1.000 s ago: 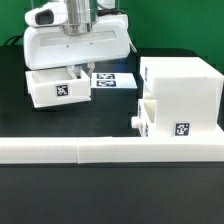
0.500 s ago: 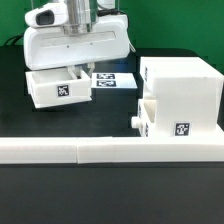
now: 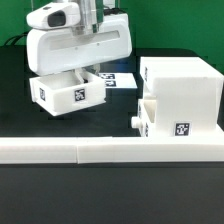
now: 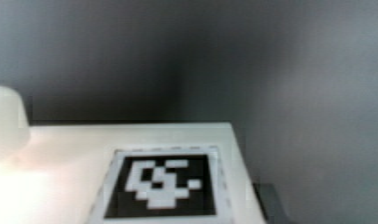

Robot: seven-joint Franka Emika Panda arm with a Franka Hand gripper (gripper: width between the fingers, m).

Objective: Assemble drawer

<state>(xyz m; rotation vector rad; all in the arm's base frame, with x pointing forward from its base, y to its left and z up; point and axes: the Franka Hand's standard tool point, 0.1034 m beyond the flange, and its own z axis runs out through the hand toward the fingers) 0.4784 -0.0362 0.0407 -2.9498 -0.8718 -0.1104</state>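
Observation:
A small white drawer box (image 3: 68, 92) with a black marker tag on its front hangs tilted at the exterior view's left, off the black table. My gripper (image 3: 82, 70) reaches down into it from above and is shut on its wall; the fingertips are hidden behind the box. The white drawer case (image 3: 180, 95) stands at the right, with a second drawer and its round knob (image 3: 134, 122) in the lower slot. The wrist view is blurred and shows a white panel (image 4: 61, 160) with a tag (image 4: 165, 185) very close up.
The marker board (image 3: 122, 80) lies on the table behind the held box, partly covered by it. A long white rail (image 3: 100, 150) runs across the front. The big white gripper body (image 3: 80, 45) fills the space above the box.
The drawer box has turned and shifted toward the exterior view's right with my gripper. The case has not moved.

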